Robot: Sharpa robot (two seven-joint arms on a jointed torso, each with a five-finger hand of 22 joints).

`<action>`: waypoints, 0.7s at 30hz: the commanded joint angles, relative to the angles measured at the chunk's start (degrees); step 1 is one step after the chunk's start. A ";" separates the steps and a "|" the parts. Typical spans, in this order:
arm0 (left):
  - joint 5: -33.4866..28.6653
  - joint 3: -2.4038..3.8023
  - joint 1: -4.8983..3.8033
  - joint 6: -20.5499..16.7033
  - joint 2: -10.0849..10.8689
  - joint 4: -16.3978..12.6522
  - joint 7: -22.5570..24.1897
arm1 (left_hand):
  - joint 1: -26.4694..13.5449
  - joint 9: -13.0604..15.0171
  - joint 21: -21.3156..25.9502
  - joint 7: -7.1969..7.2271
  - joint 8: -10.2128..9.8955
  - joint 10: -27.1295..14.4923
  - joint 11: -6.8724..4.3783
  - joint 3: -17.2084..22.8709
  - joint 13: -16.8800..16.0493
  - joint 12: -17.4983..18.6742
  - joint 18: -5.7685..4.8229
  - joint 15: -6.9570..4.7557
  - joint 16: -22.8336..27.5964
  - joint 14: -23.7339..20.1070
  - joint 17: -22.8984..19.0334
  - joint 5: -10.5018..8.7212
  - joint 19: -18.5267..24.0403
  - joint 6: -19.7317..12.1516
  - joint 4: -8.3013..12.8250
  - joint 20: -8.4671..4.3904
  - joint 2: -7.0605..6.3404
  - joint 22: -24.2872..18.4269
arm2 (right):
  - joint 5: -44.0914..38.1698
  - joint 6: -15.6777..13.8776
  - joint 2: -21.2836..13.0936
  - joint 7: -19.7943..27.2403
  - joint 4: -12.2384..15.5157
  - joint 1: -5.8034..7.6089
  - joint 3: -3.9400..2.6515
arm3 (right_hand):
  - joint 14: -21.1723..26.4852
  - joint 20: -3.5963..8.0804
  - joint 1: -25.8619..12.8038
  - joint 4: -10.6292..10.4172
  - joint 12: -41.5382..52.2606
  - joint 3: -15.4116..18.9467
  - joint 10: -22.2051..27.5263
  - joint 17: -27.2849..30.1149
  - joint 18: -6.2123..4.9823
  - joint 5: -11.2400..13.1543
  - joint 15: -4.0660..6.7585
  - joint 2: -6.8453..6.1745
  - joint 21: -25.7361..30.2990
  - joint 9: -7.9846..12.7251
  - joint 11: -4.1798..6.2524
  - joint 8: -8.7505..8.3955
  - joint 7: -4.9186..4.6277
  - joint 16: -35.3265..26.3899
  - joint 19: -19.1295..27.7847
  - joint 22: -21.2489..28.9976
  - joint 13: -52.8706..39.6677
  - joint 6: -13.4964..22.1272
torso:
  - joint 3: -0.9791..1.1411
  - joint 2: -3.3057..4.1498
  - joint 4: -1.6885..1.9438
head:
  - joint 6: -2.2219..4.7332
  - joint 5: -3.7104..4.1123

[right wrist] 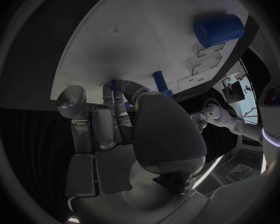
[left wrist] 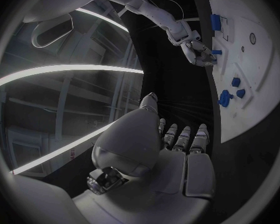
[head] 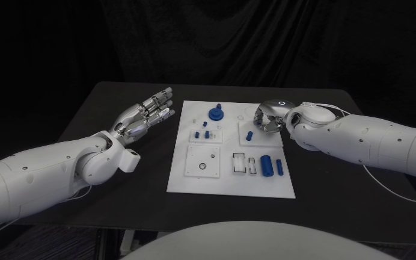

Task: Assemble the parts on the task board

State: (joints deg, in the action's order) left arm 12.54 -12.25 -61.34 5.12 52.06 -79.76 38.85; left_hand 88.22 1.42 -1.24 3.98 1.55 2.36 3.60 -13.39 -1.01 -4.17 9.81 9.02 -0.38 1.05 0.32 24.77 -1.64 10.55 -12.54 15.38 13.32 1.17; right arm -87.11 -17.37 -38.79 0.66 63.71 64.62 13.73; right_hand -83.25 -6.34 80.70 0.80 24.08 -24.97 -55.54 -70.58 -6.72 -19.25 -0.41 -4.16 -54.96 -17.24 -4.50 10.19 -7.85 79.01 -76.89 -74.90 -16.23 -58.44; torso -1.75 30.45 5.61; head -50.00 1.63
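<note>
On the black table [head: 130,194] in the head view lies the white task board [head: 227,179] with blue parts on it, a round knobbed part [head: 215,114] near its far edge and a cylinder [head: 266,166] near its right edge; left of the board's far corner hovers the left hand [head: 145,115], flat, fingers straight, holding nothing, bare table around it, while over the board's right far portion hangs the right hand [head: 270,117], fingers curled down beside an upright blue peg [head: 249,135]. From the left wrist, seen too are the left hand's straight fingers [left wrist: 185,138] clear of the board's edge [left wrist: 252,119]. From the right wrist, shows more closely the right hand [right wrist: 124,119], fingers bent close to the blue peg [right wrist: 161,82]; grip on it cannot be told.
</note>
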 commanded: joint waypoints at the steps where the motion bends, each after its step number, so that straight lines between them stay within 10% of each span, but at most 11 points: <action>1: -0.41 0.06 0.16 1.16 -0.20 0.05 3.59 | -0.02 0.09 -0.75 -0.43 -0.06 -0.11 0.24 0.14 -0.06 -0.34 0.60 0.43 -0.13 0.17 0.08 0.25 -1.09 -0.16 0.42 0.18 0.35 0.53 | -0.16 0.30 -0.27 -0.02 0.22 -0.34 0.18 | -0.04 0.48 0.62 0.43 0.58 0.10 -1.02 0.12 0.14 0.00 0.52 0.02 -0.20 -0.50 0.24 0.41 0.06 -0.01 -0.13 -6.50 -0.21 -0.63 | -0.10 0.05 -0.02 | 0.00 -0.25; 21: -0.41 0.06 0.57 1.71 -0.57 0.30 2.52 | -0.34 0.15 0.04 -1.00 0.00 -0.12 0.43 0.70 -0.06 -0.36 0.31 0.83 -0.35 0.62 0.20 0.34 -0.23 0.22 1.54 0.39 0.49 -0.02 | -0.16 -4.17 -2.69 0.46 4.51 1.51 -0.52 | 0.04 0.62 1.28 1.27 0.94 0.39 -1.64 0.37 0.21 0.21 0.60 -0.01 -0.53 -1.49 0.27 0.59 -0.10 -0.22 -0.12 -6.58 -0.60 -0.63 | -0.15 -0.08 -0.13 | 0.00 -1.24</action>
State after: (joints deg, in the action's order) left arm 12.53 -12.25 -60.88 6.08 51.63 -79.40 38.86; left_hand 87.98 1.49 -1.59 3.36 1.55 2.36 3.60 -12.69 -1.00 -4.16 9.78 9.63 -0.38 1.67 0.42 24.77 -2.45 10.76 -11.21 15.71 13.57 1.37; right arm -87.08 -19.45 -41.29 0.98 67.59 65.67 13.32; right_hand -83.08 -6.14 81.47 1.84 24.74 -24.59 -56.03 -70.28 -6.72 -19.19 -0.24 -4.21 -55.24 -18.70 -4.99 10.86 -7.85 79.00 -77.09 -74.90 -16.72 -58.85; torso -1.87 30.40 5.56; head -50.00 0.54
